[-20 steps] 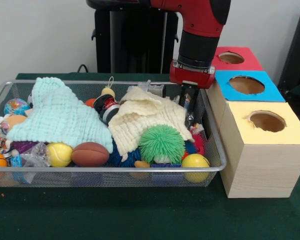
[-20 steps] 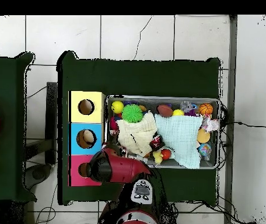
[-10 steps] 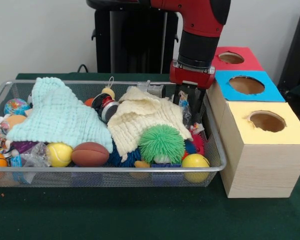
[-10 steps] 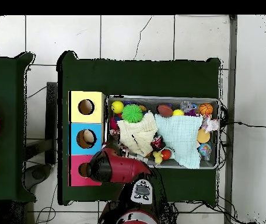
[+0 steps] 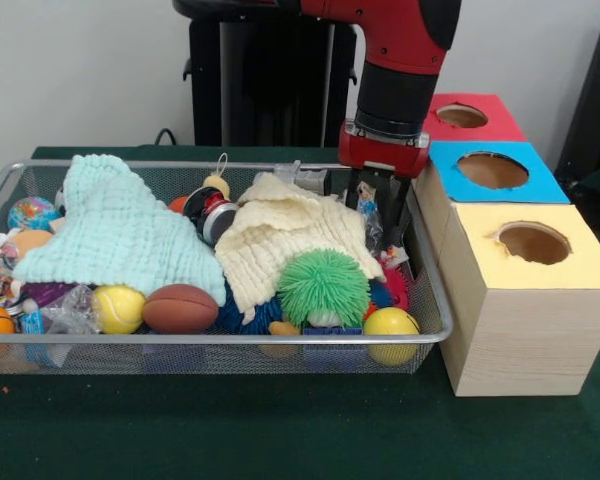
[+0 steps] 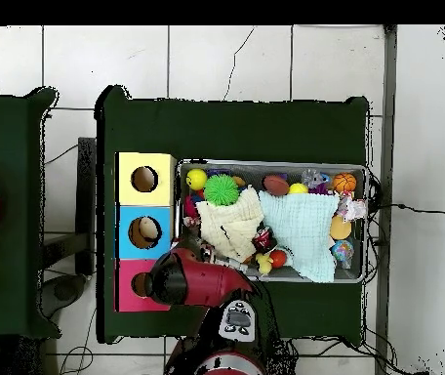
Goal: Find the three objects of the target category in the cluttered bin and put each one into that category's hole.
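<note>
Front view: end effector (image 5: 377,205) low in wire bin (image 5: 432,290), right end, beside blue box (image 5: 492,170). Fingers open at small crinkly packet (image 5: 368,207), no grip yet.

Risks:
- packet thin, may slip on lift
- cream cloth (image 5: 290,240) touching tool side; could snag and drag
- bin wall close; fingers may clip mesh
- target category unknown; yellow box (image 5: 525,275), red box (image 5: 467,117) nearby, wrong hole possible
</note>
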{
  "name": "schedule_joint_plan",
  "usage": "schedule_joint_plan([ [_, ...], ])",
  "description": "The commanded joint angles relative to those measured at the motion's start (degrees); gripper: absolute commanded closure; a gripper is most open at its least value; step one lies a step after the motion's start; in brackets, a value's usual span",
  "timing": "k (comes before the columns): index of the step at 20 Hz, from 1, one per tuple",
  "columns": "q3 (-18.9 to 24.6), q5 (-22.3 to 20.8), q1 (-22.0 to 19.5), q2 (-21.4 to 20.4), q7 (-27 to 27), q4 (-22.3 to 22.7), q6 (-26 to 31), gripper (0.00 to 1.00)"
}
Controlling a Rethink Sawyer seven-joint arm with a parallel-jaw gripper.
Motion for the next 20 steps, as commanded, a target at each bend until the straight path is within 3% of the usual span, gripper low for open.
schedule_joint_plan([
  [1, 0.6, -0.5, 1.4, 6.8, 7.5, -3.4, -1.1, 0.0],
  [9, -0.7, -0.5, 2.2, 11.7, 7.5, -5.7, -4.1, 0.0],
  [20, -0.5, -0.4, 2.7, 13.3, 7.6, -6.1, -4.0, 0.0],
])
